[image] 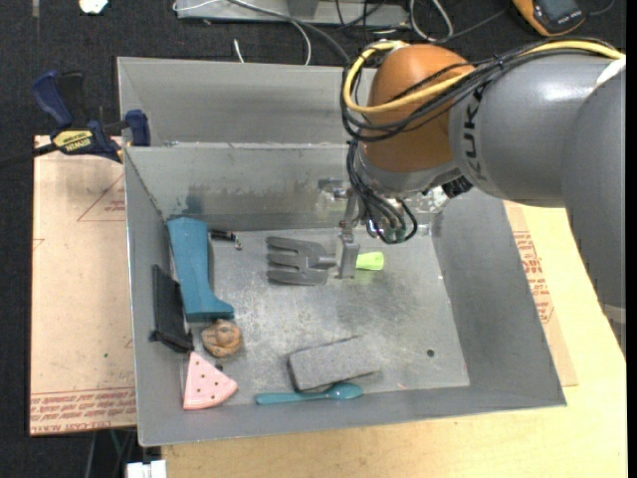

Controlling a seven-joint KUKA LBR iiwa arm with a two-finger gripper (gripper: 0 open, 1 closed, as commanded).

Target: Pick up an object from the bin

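the small light-green piece (370, 262) lies on the bin (403, 339) floor, far of centre and a little right. just left of it sits a dark grey pronged piece (297, 260), lying flat. the gripper (349, 259) is down between the two, close to both; which of them it is going for i cannot tell, and nothing shows as held. whether the jaws are spread or pressed together cannot be told either.

i judge this to be the approach step, with the grasp not yet made. the next move calls for settling squarely over one piece, closing on it, then lifting straight up.

the arm reaches in from the right, its wrist pointing down under the orange cover (413, 98), with cables (390, 222) hanging beside it.

well apart, towards the near side, lie a grey block (326, 363) and a teal spoon (309, 396); a pink wedge (205, 383) and a blue tool (195, 272) lie at the left.
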